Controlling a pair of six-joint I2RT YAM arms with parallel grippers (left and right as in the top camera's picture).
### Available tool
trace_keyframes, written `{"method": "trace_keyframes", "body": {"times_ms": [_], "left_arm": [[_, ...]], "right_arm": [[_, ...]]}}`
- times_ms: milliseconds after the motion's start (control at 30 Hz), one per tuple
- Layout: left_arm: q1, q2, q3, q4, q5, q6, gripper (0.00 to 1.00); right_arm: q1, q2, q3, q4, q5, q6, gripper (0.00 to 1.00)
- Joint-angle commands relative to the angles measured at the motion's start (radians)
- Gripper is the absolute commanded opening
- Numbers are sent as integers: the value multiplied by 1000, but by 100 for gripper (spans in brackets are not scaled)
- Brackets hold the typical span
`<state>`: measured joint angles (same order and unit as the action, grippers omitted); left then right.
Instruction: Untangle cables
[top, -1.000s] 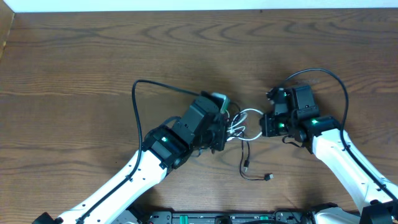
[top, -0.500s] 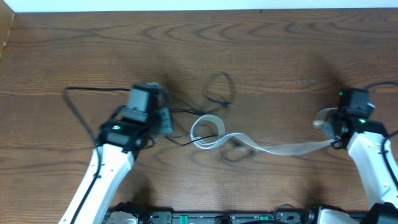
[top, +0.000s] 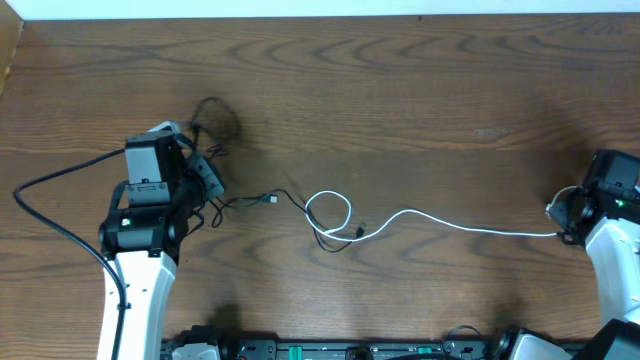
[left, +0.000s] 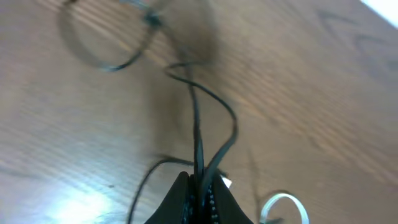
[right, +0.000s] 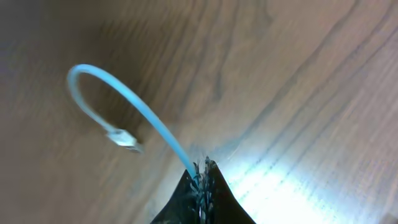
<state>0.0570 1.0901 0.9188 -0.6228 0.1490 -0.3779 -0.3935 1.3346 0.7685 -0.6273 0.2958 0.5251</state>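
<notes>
My left gripper (top: 203, 172) at the left is shut on thin black cables (left: 198, 134), which run up between its fingers. One black strand ends in a loop (top: 213, 116) beyond the gripper, seen also in the left wrist view as a loop (left: 106, 38). Another black cord trails right to a small plug (top: 272, 200). The white cable (top: 460, 224) forms a loop (top: 328, 211) at the table's middle and stretches right into my right gripper (top: 561, 216). That gripper (right: 202, 172) is shut on the white cable (right: 140, 102), whose short free end curls to a plug (right: 124, 139). A short black piece (top: 340, 243) crosses the white loop.
The thick black arm cable (top: 55, 225) sweeps out to the left of the left arm. The wooden table (top: 400, 90) runs to a white edge at the back, and a rail lies along the front edge (top: 350, 350).
Both arms have pulled far apart, left going left and right going right. The bunched cables have spread out: the white one lies stretched across the table and the black ones went left.
</notes>
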Motion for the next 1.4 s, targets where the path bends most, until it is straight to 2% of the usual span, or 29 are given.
{"method": "trace_keyframes", "body": {"times_ms": [0, 167, 300, 500, 567, 633, 700, 767, 900, 1100, 1233, 1367], "left_arm": [[5, -6, 9, 26, 153, -20, 7], [5, -6, 9, 65, 369, -14, 7], [5, -6, 9, 93, 514, 8, 8], [3, -6, 6, 78, 543, 11, 7], [2, -5, 3, 74, 544, 11, 7], [0, -5, 1, 62, 544, 11, 7], [-12, 0, 1, 48, 544, 11, 7], [-39, 7, -1, 44, 544, 11, 7], [-114, 30, -5, 45, 543, 19, 7], [-235, 90, -6, 44, 491, 56, 7], [-287, 129, -6, 45, 444, 56, 7], [-326, 157, -6, 45, 441, 56, 7]], "right_arm": [[-7, -14, 1, 63, -30, 50, 1], [-7, -25, 56, 185, -72, 38, 1], [-7, -39, 181, 210, -81, -61, 1], [-30, -41, 377, 107, -57, -100, 1], [-28, -41, 393, 92, -148, -100, 20], [-24, -39, 393, 66, -289, -105, 46], [-14, -34, 387, 4, -455, -119, 65], [1, -27, 373, -51, -577, -143, 73], [66, -16, 311, -109, -761, -200, 76], [238, -14, 165, -115, -803, -219, 75], [374, -14, 68, -42, -802, -219, 73], [497, -12, -29, 108, -739, -184, 71]]}}
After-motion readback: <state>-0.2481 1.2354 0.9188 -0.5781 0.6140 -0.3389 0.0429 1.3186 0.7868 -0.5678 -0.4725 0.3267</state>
